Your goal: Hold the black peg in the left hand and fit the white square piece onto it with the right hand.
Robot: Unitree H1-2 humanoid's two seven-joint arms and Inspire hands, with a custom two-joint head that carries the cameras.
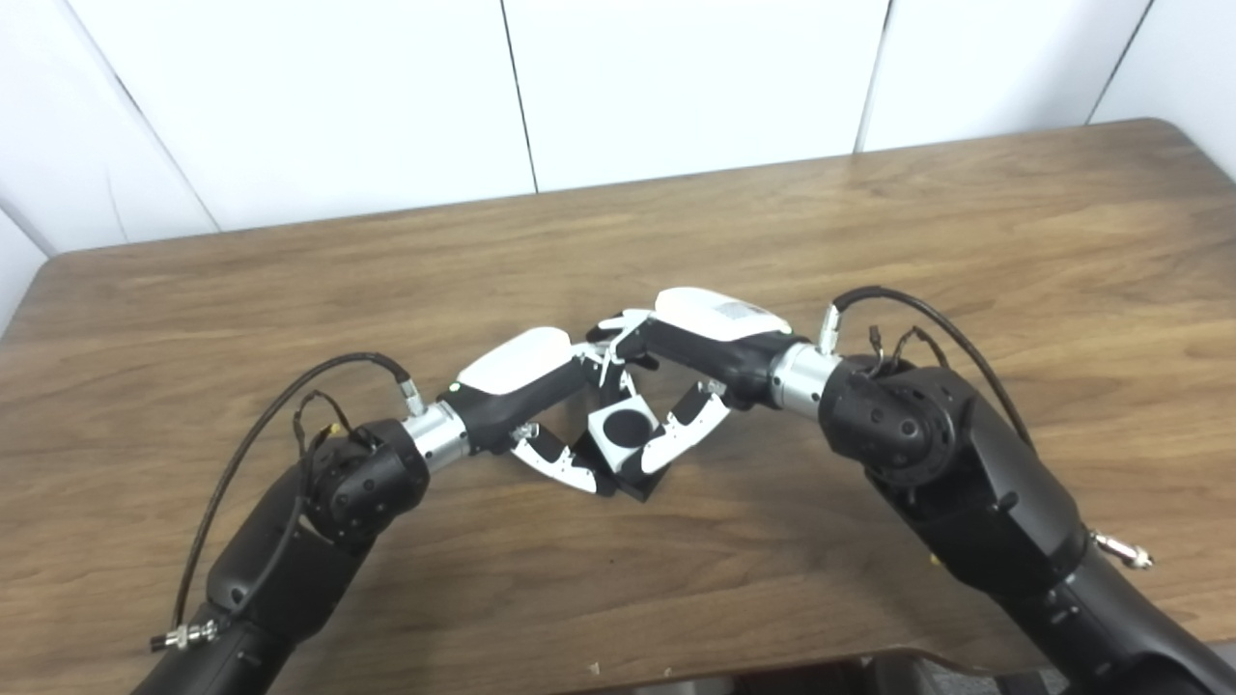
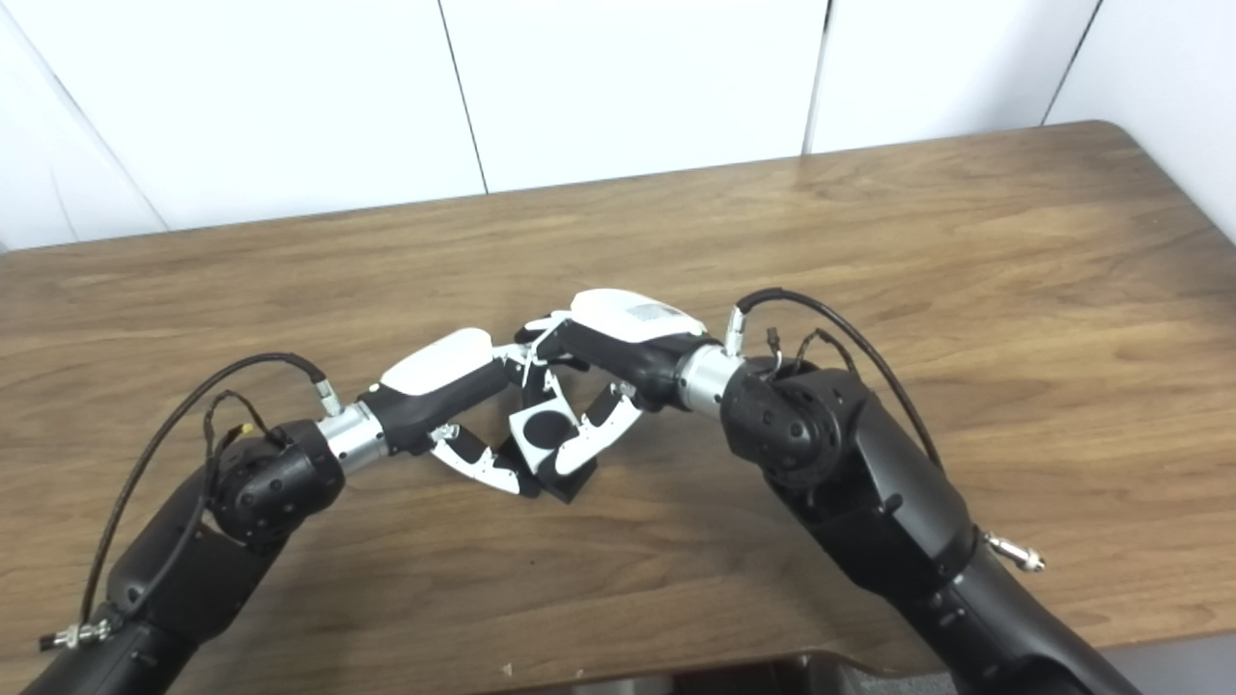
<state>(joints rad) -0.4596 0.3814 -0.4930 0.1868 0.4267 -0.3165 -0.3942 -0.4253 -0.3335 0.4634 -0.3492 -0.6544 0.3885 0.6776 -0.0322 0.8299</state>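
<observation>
We see both arms meeting just below the middle of the wooden desk (image 1: 869,222). Our left robot hand (image 1: 526,386) reaches in from seven o'clock and our right robot hand (image 1: 700,347) from four o'clock, their fingertips touching or nearly so above the parts.

Between them sits the white square piece (image 1: 623,430), tilted, its face showing a dark round centre. Black material shows along its lower edge, toward five o'clock; we take this for the black peg (image 1: 639,485), though most of it is hidden.

Our right robot hand is still part open at the white square piece, a finger (image 1: 681,434) lying along its right edge. Our left robot hand is curled in at the piece's left side, and we cannot tell whether it grips the peg.
</observation>
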